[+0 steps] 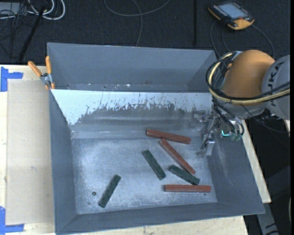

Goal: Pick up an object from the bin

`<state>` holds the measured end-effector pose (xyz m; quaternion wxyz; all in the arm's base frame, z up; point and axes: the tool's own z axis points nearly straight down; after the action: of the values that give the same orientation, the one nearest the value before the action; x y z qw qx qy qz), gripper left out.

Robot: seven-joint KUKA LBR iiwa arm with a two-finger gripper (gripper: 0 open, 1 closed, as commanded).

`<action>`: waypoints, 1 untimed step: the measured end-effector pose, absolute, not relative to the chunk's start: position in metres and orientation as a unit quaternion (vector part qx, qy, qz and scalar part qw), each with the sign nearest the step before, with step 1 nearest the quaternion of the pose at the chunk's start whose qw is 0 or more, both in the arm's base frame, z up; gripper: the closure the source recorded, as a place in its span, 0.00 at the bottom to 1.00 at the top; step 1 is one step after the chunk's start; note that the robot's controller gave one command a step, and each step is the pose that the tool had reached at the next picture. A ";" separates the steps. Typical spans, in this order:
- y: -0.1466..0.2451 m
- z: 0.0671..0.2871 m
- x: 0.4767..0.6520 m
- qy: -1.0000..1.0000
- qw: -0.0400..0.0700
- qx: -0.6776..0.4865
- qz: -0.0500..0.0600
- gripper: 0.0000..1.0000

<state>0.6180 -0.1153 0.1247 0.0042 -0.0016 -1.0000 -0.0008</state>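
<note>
My gripper point(206, 148) hangs at the bin's right side, low over the floor near the right wall. Just left of it lies a reddish-brown flat bar point(168, 136), set almost level. A second reddish-brown bar point(177, 156) runs slantwise from below that one down toward the gripper's foot. A dark green bar point(183, 175) lies under the slanted bar's lower end, and a third reddish-brown bar point(187, 188) rests level beneath it. I see nothing between the fingers.
Another dark green bar point(153, 164) lies slantwise at the bin's middle. A further dark green bar point(109, 190) sits alone near the front left of the floor. The arm with its orange dome reaches in over the right rim.
</note>
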 end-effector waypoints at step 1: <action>-0.115 0.129 0.620 -1.000 0.000 0.000 0.000 0.00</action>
<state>0.6199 -0.1150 0.1294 0.0004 -0.0004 -1.0000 -0.0002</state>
